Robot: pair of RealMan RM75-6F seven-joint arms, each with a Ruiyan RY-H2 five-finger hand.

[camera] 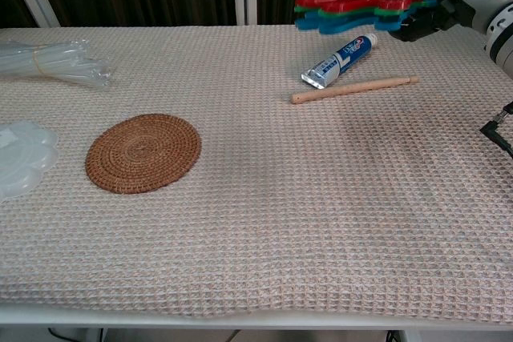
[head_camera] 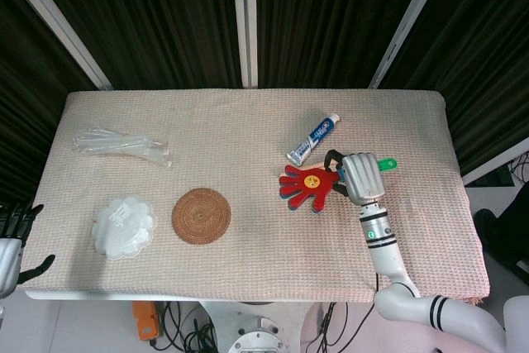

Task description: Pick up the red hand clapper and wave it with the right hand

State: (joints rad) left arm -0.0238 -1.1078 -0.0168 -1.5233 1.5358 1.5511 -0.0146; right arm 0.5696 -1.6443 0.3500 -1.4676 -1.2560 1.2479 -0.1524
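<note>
Waving the red hand clapper above the tabletop.
Right robot hand grips its handle; a loose grip mid-swing could fling it onto the toothpaste tube.

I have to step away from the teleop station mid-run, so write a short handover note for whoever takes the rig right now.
Right hand: grips the red hand clapper by its green handle, clapper held flat in the air above the table, over the toothpaste tube and wooden stick area.
Left hand: off the table's left front corner, holds nothing, fingers apart.
Done: the pickup; clapper is off the table.
Left: carry on waving with the right hand. Woven coaster, plastic dish and clear bag lie far left, out of the way.
</note>
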